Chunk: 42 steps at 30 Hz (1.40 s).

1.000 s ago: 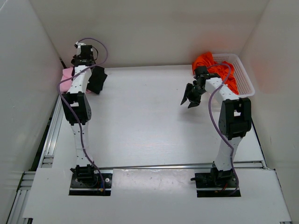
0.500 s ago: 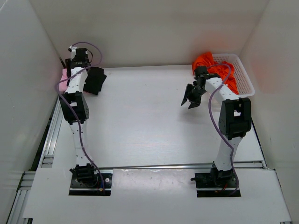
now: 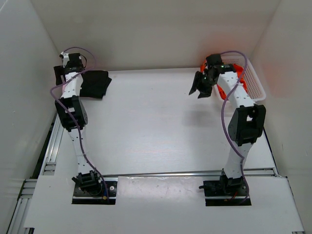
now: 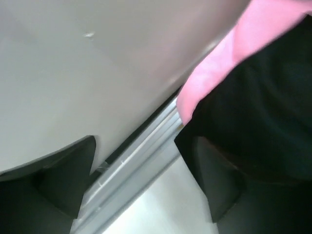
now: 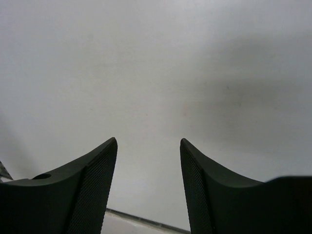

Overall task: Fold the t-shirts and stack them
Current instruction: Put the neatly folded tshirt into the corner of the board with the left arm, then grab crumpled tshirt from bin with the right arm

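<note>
Your left gripper: jaws apart, empty, at the far left corner of the table. Just beside it: black t-shirt, with the pink t-shirt showing at its edge. Your right gripper: jaws apart, empty, near the white basket holding the orange-red t-shirt.

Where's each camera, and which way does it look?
Top: high behind the robot, looking down at the table; left arm and right arm show.
Left wrist: on the left gripper, facing the pink t-shirt and black t-shirt; its open fingers show.
Right wrist: on the right gripper, facing a plain white surface; its open fingers show.
Shared: top and left wrist both see the black t-shirt.
</note>
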Tool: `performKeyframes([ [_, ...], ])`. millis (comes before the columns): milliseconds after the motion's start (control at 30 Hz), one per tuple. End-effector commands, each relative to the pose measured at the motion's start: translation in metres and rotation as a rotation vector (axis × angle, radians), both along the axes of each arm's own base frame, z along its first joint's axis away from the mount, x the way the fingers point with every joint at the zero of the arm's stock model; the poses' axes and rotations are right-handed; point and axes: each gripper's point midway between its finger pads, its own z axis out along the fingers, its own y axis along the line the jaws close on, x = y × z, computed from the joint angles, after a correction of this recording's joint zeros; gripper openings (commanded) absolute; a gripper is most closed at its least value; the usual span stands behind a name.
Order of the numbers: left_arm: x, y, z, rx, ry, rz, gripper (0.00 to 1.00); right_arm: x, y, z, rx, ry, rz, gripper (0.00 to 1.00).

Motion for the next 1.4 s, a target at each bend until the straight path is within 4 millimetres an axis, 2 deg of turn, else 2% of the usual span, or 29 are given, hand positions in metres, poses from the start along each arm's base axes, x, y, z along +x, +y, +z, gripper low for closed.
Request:
performKeyframes([
  [0, -0.01, -0.038, 0.105, -0.021, -0.189, -0.11, 1.0, 0.035, -0.025, 0.069, -0.053, -0.212, -0.019, 0.62],
  [33, -0.008, -0.048, 0.109, -0.066, -0.202, -0.174, 1.0, 0.044, -0.035, 0.075, -0.073, -0.24, -0.037, 0.64],
  [67, -0.015, -0.063, 0.135, -0.083, -0.247, -0.227, 1.0, 0.055, -0.055, 0.073, -0.096, -0.244, -0.085, 0.66],
  [100, -0.02, -0.078, 0.123, -0.121, -0.215, -0.276, 1.0, 0.069, -0.066, 0.086, -0.097, -0.289, -0.135, 0.66],
  [167, -0.026, -0.1, 0.128, -0.2, -0.228, -0.389, 1.0, 0.094, -0.091, 0.09, -0.095, -0.335, -0.239, 0.69],
  [200, -0.038, -0.11, 0.139, -0.224, -0.246, -0.432, 1.0, 0.108, -0.115, 0.081, -0.102, -0.336, -0.305, 0.69],
  [267, -0.044, -0.138, 0.149, -0.313, -0.272, -0.57, 1.0, 0.137, -0.153, 0.069, -0.099, -0.369, -0.452, 0.73],
  [300, -0.056, -0.144, 0.168, -0.334, -0.305, -0.615, 1.0, 0.148, -0.17, 0.067, -0.117, -0.388, -0.517, 0.75],
  [333, -0.06, -0.155, 0.166, -0.372, -0.3, -0.662, 1.0, 0.157, -0.182, 0.062, -0.113, -0.4, -0.564, 0.77],
  [367, -0.064, -0.164, 0.171, -0.416, -0.311, -0.724, 1.0, 0.17, -0.198, 0.041, -0.099, -0.378, -0.638, 0.78],
  [433, -0.075, -0.175, 0.17, -0.468, -0.273, -0.752, 1.0, 0.188, -0.208, 0.038, -0.085, -0.4, -0.697, 0.79],
  [467, -0.079, -0.183, 0.165, -0.494, -0.246, -0.767, 1.0, 0.194, -0.218, 0.013, -0.097, -0.365, -0.732, 0.81],
  [567, -0.092, -0.195, 0.151, -0.499, -0.171, -0.745, 1.0, 0.213, -0.226, -0.006, -0.089, -0.387, -0.797, 0.82],
  [633, -0.099, -0.197, 0.142, -0.495, -0.137, -0.728, 1.0, 0.214, -0.228, -0.029, -0.098, -0.356, -0.819, 0.82],
  [800, -0.11, -0.193, 0.128, -0.481, -0.08, -0.679, 1.0, 0.219, -0.228, -0.053, -0.081, -0.326, -0.85, 0.8],
  [833, -0.113, -0.191, 0.126, -0.479, -0.069, -0.67, 1.0, 0.219, -0.228, -0.059, -0.075, -0.316, -0.861, 0.78],
  [867, -0.113, -0.19, 0.126, -0.473, -0.068, -0.663, 1.0, 0.217, -0.227, -0.064, -0.079, -0.304, -0.86, 0.6],
  [967, -0.114, -0.188, 0.129, -0.465, -0.067, -0.654, 1.0, 0.213, -0.226, -0.074, -0.081, -0.277, -0.867, 0.35],
  [1000, -0.114, -0.188, 0.129, -0.465, -0.067, -0.654, 1.0, 0.213, -0.223, -0.074, -0.066, -0.273, -0.856, 0.1],
  [1033, -0.114, -0.186, 0.129, -0.459, -0.066, -0.647, 1.0, 0.213, -0.226, -0.074, -0.049, -0.269, -0.865, 0.01],
  [1067, -0.116, -0.186, 0.127, -0.463, -0.058, -0.645, 1.0, 0.213, -0.222, -0.074, -0.029, -0.264, -0.851, 0.0],
  [1100, -0.118, -0.186, 0.132, -0.459, -0.068, -0.647, 1.0, 0.214, -0.222, -0.054, -0.019, -0.298, -0.851, 0.0],
  [1167, -0.119, -0.186, 0.136, -0.455, -0.076, -0.649, 1.0, 0.214, -0.222, -0.037, -0.013, -0.339, -0.844, 0.0],
  [1200, -0.123, -0.187, 0.139, -0.454, -0.079, -0.65, 1.0, 0.212, -0.224, -0.013, -0.013, -0.378, -0.853, 0.0],
  [1233, -0.123, -0.187, 0.139, -0.454, -0.079, -0.65, 1.0, 0.212, -0.23, 0.0, -0.036, -0.414, -0.864, 0.01],
  [1267, -0.125, -0.187, 0.145, -0.448, -0.092, -0.653, 1.0, 0.209, -0.232, 0.005, -0.044, -0.42, -0.872, 0.12],
  [1300, -0.129, -0.187, 0.149, -0.445, -0.1, -0.655, 1.0, 0.205, -0.233, 0.012, -0.053, -0.427, -0.88, 0.34],
  [1333, -0.132, -0.187, 0.147, -0.447, -0.096, -0.654, 1.0, 0.201, -0.233, 0.006, -0.059, -0.408, -0.88, 0.65],
  [1367, -0.135, -0.188, 0.147, -0.447, -0.096, -0.654, 1.0, 0.198, -0.232, 0.003, -0.064, -0.391, -0.879, 0.75],
])
